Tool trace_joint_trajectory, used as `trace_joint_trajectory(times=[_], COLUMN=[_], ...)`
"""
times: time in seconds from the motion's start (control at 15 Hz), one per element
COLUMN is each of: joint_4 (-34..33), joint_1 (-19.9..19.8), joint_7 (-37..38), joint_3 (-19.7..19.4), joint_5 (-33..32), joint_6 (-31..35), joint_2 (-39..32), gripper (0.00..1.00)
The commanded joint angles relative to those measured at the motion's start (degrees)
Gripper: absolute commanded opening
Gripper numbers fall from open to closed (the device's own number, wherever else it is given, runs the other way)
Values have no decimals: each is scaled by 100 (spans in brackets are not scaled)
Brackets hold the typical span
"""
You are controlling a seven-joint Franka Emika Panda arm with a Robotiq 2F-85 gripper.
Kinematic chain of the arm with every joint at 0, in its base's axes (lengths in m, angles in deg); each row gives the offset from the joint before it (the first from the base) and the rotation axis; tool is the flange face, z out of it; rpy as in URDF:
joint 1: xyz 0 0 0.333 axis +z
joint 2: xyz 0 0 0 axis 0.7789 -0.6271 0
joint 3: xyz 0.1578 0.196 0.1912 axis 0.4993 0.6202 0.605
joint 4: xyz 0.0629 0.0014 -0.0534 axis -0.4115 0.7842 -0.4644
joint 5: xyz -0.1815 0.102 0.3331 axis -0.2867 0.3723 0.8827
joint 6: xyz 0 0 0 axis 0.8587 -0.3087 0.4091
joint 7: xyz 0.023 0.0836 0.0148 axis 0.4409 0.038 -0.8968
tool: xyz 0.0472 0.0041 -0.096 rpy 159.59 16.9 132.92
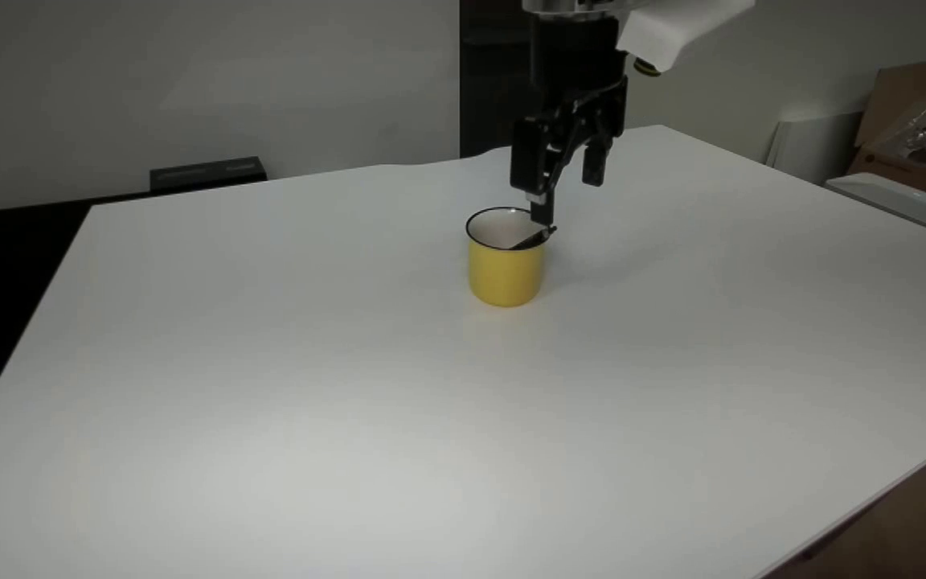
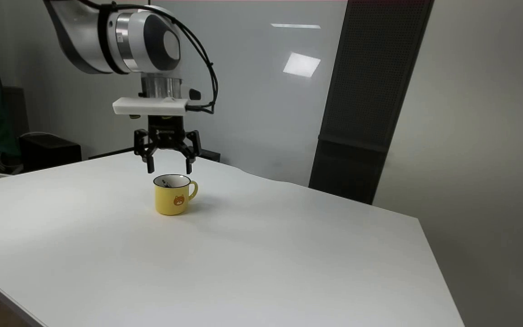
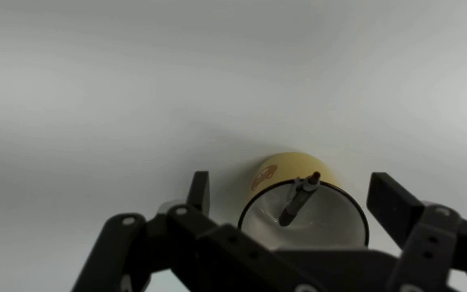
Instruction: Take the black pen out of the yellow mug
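The yellow mug (image 1: 506, 277) stands upright on the white table; it also shows in an exterior view (image 2: 166, 202) with its handle and bear print, and in the wrist view (image 3: 294, 165). The black pen (image 3: 299, 199) leans inside it, its clip end sticking out past the dark rim; it also shows in both exterior views (image 1: 533, 240) (image 2: 166, 183). My gripper (image 2: 170, 170) is open above the mug; it also shows in an exterior view (image 1: 567, 197). In the wrist view, its fingers (image 3: 290, 182) stand wide apart on either side of the pen, touching nothing visible. The gripper body hides the mug's near part.
The white table (image 1: 310, 402) carries the mug. A black box (image 1: 207, 174) sits at its back edge. A cardboard box (image 1: 885, 104) and a white tray (image 1: 905, 199) stand beyond a side edge. A dark panel (image 2: 370, 91) stands behind the table.
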Motion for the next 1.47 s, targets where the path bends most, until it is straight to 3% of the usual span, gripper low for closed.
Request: trace_joint_trajectory(times=[0.0,0.13,0.2,0.33,1.0,1.4], joint_4=[-363,-438,-466,-467,-345,-69], joint_1=[98,110,111,87,-78,-102], joint_7=[20,-30,-53,-126,-518,-492], joint_3=[-44,-26,-15,31,216,149], joint_5=[4,28,46,125,834,877], joint_6=[-103,-124,-141,-158,-478,-568], joint_2=[-286,-376,-405,-417,-317,107], gripper=[100,97,74,69,0,1])
